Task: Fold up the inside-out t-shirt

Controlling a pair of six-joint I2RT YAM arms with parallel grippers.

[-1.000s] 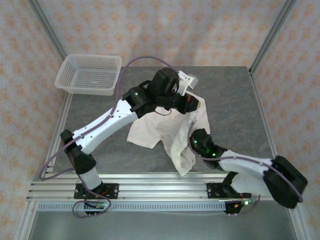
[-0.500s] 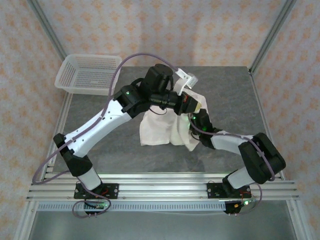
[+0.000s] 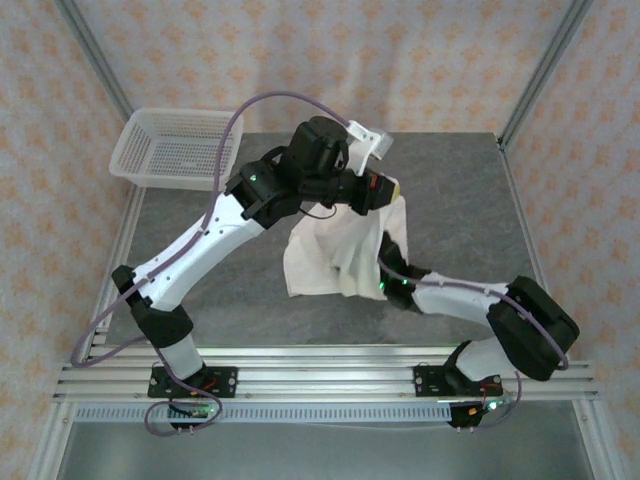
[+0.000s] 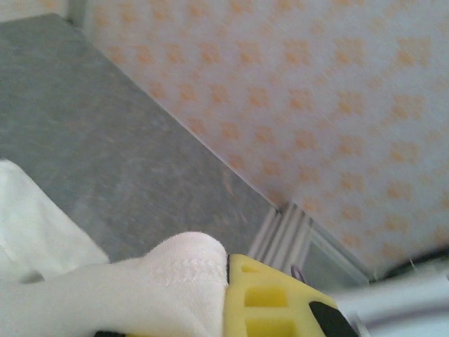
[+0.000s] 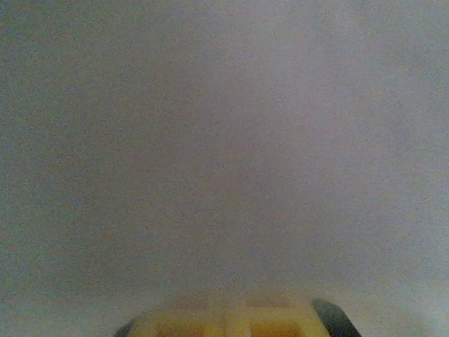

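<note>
Grey worktop (image 3: pixel 470 190), patterned walls. Inside-out t-shirt (image 3: pixel 325 262) hangs mid-worktop from left hand (image 3: pixel 384 192), which is closed on its upper edge. Right hand (image 5: pixel 228 324) closed, buried in cloth; grip unclear. Advice: draw hands apart and spread cloth flat before creasing.

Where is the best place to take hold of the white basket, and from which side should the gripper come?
Probably the near long wall of the basket, at its rim, from above, with the wall between the jaws. The basket stands upright, open side up, and its mesh walls look thin enough to pinch.
</note>
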